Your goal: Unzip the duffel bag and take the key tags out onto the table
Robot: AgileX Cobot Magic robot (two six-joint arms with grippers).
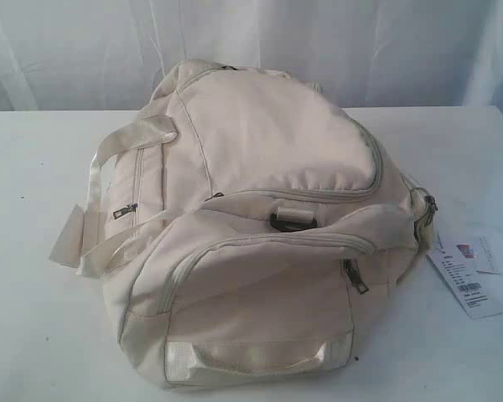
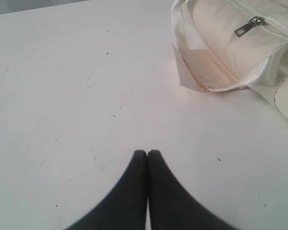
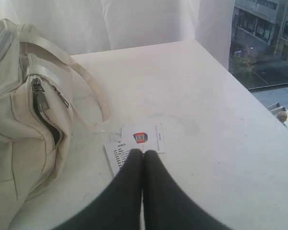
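one duffel bag (image 1: 260,167) lies in the middle of the white table (image 1: 33,335) in the exterior view. every zip i can see is closed, and the key tags are not visible, so presumably they are inside. neither arm shows here. a paper label (image 1: 465,280) lies just beside the bag's right end.

left wrist view: the left gripper (image 2: 147,153) hangs over bare tabletop, jaws pressed together on nothing, well apart from the webbing handle (image 2: 182,33) and the side zip pull (image 2: 249,26).

right wrist view: the right gripper (image 3: 144,152) is likewise closed and empty above the label, near the end zip pull (image 3: 38,93). to unzip cleanly, i judge one arm should pin the soft fabric. the other should part its jaws, pinch a metal pull and draw it along the zip line. the table edge (image 3: 240,81) lies well beyond, leaving open room.
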